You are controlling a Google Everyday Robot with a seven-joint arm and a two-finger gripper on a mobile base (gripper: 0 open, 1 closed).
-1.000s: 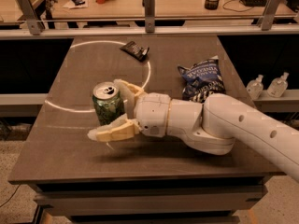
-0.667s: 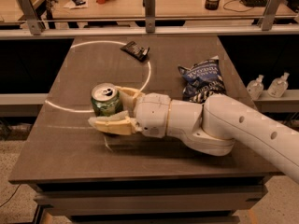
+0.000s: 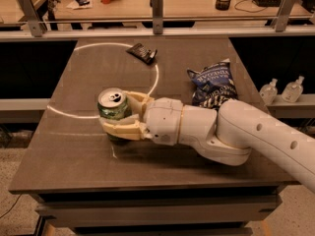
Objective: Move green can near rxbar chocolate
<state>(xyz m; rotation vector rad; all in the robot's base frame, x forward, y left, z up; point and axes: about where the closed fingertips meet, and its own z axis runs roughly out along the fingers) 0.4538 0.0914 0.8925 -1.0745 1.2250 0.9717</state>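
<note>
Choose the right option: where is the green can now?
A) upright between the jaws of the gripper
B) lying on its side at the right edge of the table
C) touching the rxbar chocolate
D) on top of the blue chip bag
A: the green can stands upright on the table with the gripper closed around it, one of the jaws on each side. The rxbar chocolate lies apart, farther back.

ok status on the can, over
Gripper shut on green can, upright, near left of table. Rxbar chocolate far side, apart. Chip bag off to right, not between.
</note>
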